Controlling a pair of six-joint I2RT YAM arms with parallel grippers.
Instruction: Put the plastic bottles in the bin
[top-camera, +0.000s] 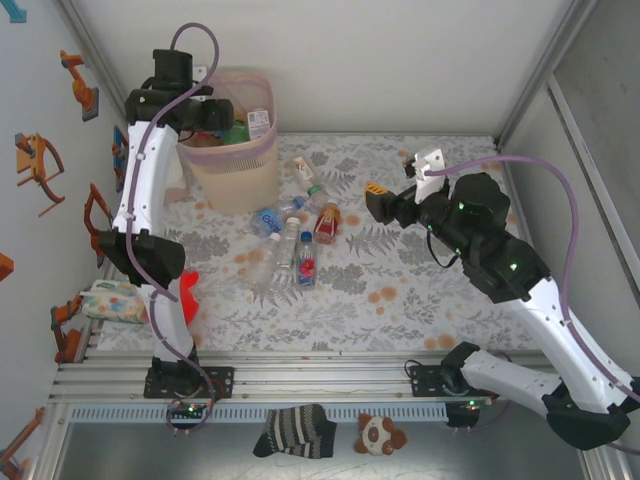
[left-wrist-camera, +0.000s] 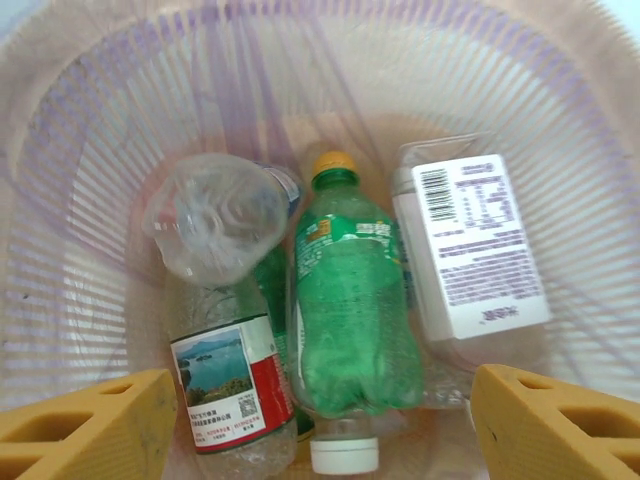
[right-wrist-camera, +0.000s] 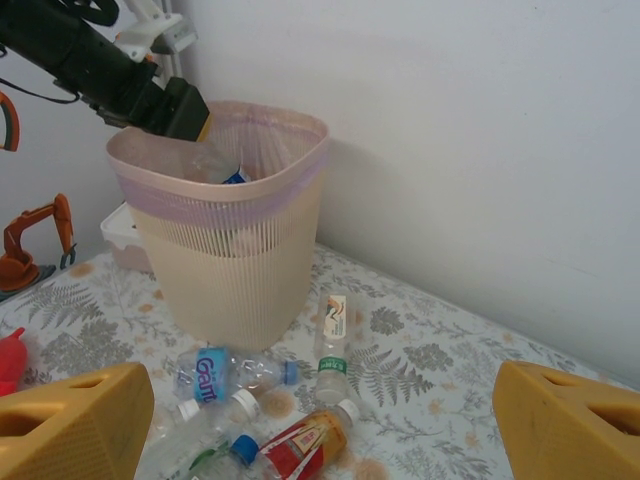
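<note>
The beige bin with a pink liner stands at the back left. My left gripper hangs open over its mouth. In the left wrist view its yellow fingers frame the inside of the bin. There lie a green bottle, a red-labelled clear bottle, a blurred crumpled clear bottle and a white-labelled one. Several plastic bottles lie on the table right of the bin. My right gripper hovers open to their right, facing them, and holds nothing.
A red plush toy and a tissue box sit at the left edge by the left arm. A striped sock and a brown and white plush toy lie below the front rail. A white box stands left of the bin.
</note>
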